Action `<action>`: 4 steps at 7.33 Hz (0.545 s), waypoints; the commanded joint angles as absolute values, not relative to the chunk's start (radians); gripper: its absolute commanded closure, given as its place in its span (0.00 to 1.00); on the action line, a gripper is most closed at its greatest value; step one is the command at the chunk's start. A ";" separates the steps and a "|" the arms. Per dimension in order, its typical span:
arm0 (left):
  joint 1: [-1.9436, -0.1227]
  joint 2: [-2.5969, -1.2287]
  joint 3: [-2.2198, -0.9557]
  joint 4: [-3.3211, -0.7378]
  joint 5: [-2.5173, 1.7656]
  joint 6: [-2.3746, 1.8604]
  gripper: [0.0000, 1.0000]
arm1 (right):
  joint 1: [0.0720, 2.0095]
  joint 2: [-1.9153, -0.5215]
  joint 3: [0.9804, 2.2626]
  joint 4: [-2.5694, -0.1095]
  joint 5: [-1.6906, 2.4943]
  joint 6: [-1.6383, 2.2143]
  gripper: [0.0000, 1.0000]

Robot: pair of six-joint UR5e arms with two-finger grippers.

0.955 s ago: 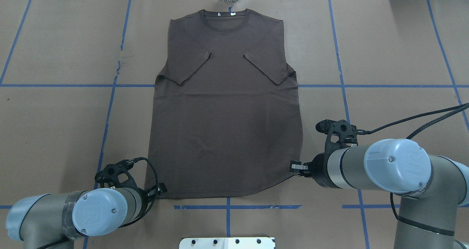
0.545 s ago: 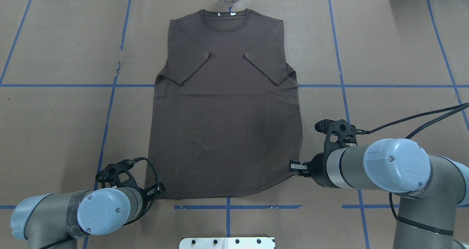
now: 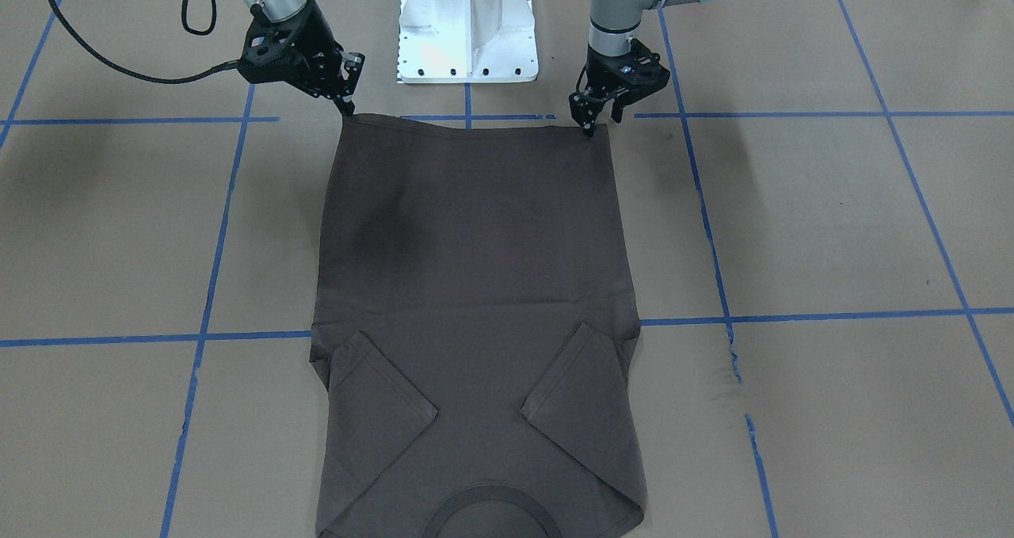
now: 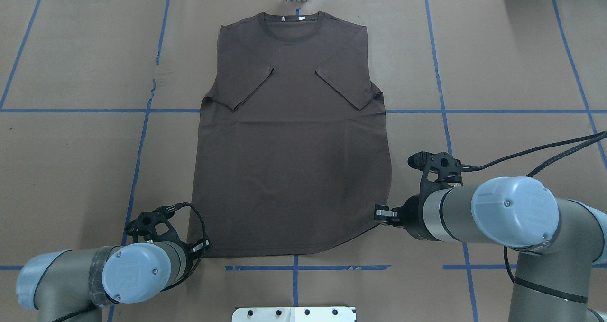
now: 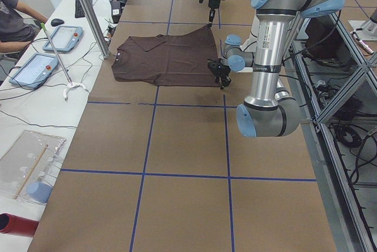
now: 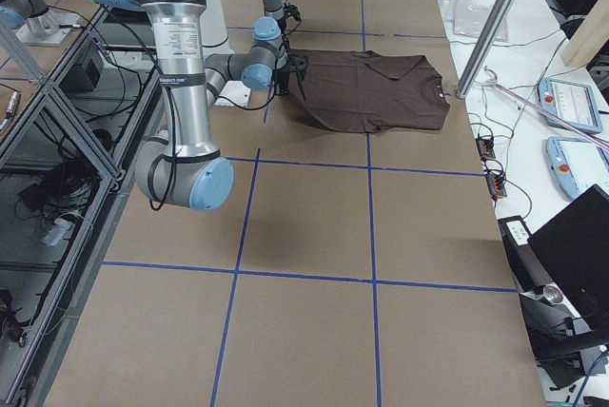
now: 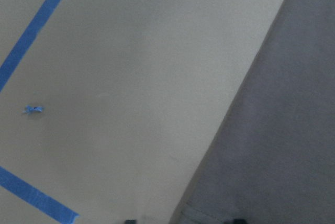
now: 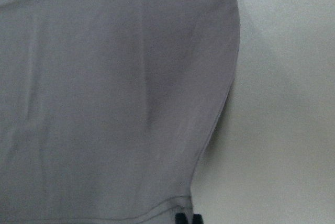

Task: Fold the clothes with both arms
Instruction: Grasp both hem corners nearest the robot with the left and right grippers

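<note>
A dark grey-brown short-sleeved cotton T-shirt (image 4: 294, 161) lies spread out, one hem corner lifted, in the middle of the brown paper-covered table (image 4: 71, 170), which is criss-crossed with blue tape lines (image 4: 141, 142). Looking from over the robot's shoulders, the shirt's ribbed round collar (image 4: 294, 28) points to 12 o'clock and its curved hem to 6 o'clock. Both sleeves are folded inward onto the chest, slanting toward the middle.

The left black two-finger gripper (image 3: 602, 124) stands low at the hem's 7 o'clock corner. Its fingers are spread, and from its own wrist camera the corner of the cloth sits between them. The right black two-finger gripper (image 3: 347, 108) is holding up the 5 o'clock corner above the table, its fingers pressed together on the very tip of the hem there. A white metal pedestal (image 3: 467, 31) stands just past the hem at 6 o'clock, between the two grippers.
</note>
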State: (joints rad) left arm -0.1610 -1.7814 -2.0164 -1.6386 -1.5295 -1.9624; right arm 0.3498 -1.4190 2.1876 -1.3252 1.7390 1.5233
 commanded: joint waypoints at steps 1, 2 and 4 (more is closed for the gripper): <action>-0.163 -1.784 -2.017 -1.638 -1.531 -1.967 0.74 | 0.354 -1.419 2.194 -1.325 1.740 1.523 1.00; -0.164 -1.786 -2.017 -1.638 -1.532 -1.967 0.96 | 0.356 -1.420 2.194 -1.325 1.740 1.523 1.00; -0.167 -1.789 -2.026 -1.638 -1.532 -1.965 1.00 | 0.356 -1.422 2.194 -1.325 1.740 1.523 1.00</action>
State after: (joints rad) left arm -0.1648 -1.7853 -2.0209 -1.6380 -1.5325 -1.9661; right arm 0.3560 -1.4207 2.1933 -1.3254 1.7395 1.5232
